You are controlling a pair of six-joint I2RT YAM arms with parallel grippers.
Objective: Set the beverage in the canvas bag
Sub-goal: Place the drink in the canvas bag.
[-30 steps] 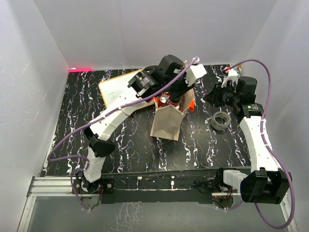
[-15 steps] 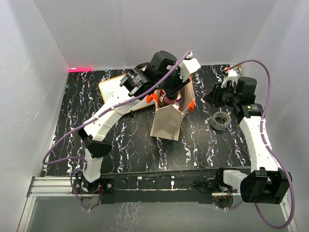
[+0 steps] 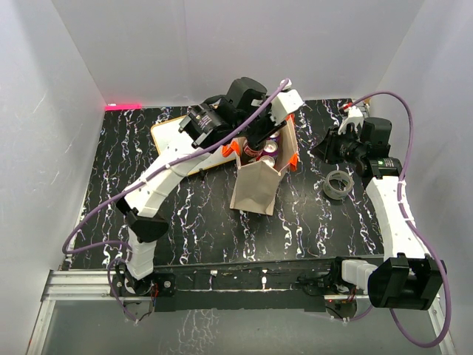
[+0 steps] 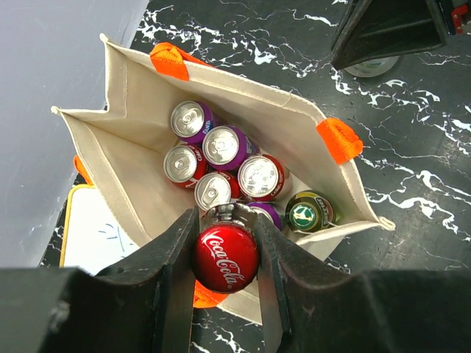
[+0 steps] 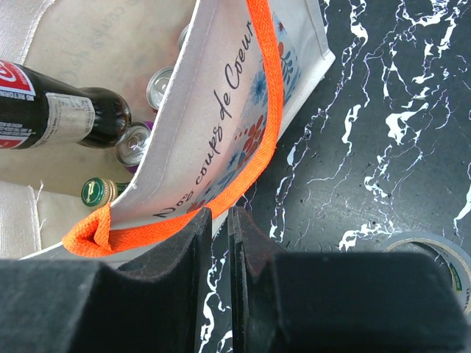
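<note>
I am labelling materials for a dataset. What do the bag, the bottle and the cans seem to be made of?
Bag: beige cloth, likely canvas; matte, creased, with stitched hems.
Bottle: dark, glossy body with highlights; glass or plastic, I cannot tell which.
Cans: metal, likely aluminium; shiny silver tops with pull tabs.

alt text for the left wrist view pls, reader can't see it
The left gripper holds a red-capped Coca-Cola bottle over the open canvas bag. Inside the bag stand several purple and red cans and a green-capped bottle.
</note>
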